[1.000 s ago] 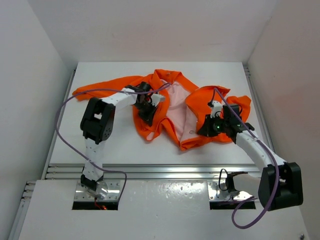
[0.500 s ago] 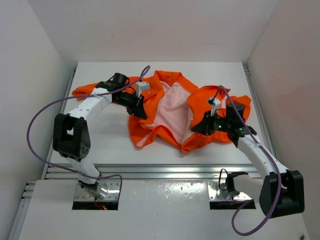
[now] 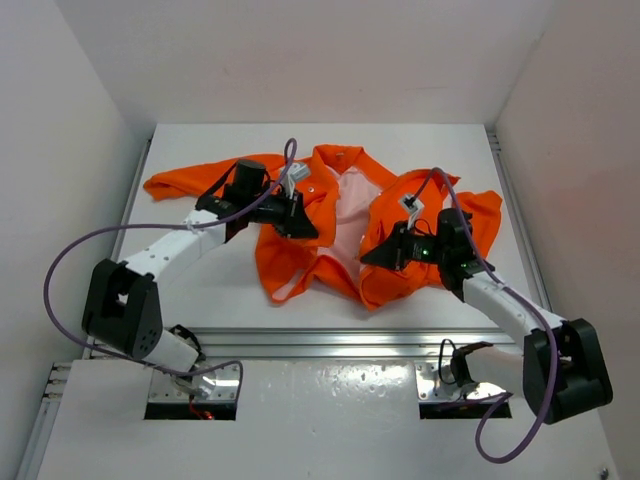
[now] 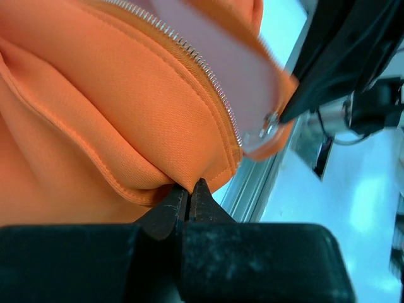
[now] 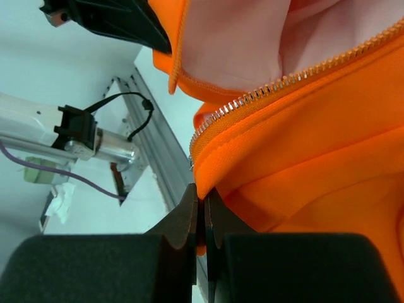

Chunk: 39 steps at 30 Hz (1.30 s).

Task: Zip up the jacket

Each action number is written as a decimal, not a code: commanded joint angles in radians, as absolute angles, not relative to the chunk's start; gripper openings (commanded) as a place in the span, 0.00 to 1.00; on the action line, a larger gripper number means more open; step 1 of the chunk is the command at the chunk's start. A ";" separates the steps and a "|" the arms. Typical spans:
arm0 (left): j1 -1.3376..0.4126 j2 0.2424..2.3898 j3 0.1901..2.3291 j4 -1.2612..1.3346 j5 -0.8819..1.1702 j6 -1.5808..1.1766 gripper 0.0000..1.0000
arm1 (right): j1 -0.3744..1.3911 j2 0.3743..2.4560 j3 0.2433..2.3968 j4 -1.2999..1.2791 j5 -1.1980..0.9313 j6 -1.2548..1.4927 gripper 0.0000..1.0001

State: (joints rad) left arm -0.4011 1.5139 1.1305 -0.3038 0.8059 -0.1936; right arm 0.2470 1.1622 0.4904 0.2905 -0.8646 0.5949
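Observation:
The orange jacket (image 3: 300, 255) lies open in the middle of the table, its pale pink lining (image 3: 348, 225) showing between the two front panels. My left gripper (image 3: 303, 226) is shut on the left front panel's edge (image 4: 158, 158), next to its metal zipper teeth (image 4: 202, 69). My right gripper (image 3: 374, 255) is shut on the right front panel's edge (image 5: 271, 177), just below its zipper teeth (image 5: 265, 88). Both panels are lifted and bunched at the grippers. A metal zipper end piece (image 4: 270, 123) shows in the left wrist view.
A sleeve (image 3: 185, 184) trails to the far left and another (image 3: 485, 210) to the right. The table's metal front rail (image 3: 320, 343) runs below the jacket. White walls enclose the table on three sides. Purple cables loop off both arms.
My left arm has swung out to the left and its gripper lifted the left panel's edge. My right gripper has moved left, drawing the right panel toward the middle.

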 commanded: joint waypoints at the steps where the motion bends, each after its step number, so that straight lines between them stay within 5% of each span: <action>1: -0.446 1.434 1.104 -0.071 0.723 -0.337 0.00 | 0.290 1.163 0.473 0.451 -0.919 0.670 0.00; 9: -0.520 1.342 0.967 0.107 0.652 -0.387 0.00 | 0.273 1.259 0.468 0.734 -1.153 0.891 0.00; 15: -0.531 1.275 0.948 0.112 0.620 -0.304 0.00 | 0.276 1.301 0.446 1.208 -1.342 0.947 0.00; 23: -0.554 1.239 0.927 0.103 0.629 -0.304 0.00 | 0.195 1.302 0.449 1.120 -1.338 0.664 0.00; 39: -0.637 1.189 0.907 0.176 0.551 -0.304 0.00 | 0.212 1.301 0.443 1.106 -1.238 0.819 0.00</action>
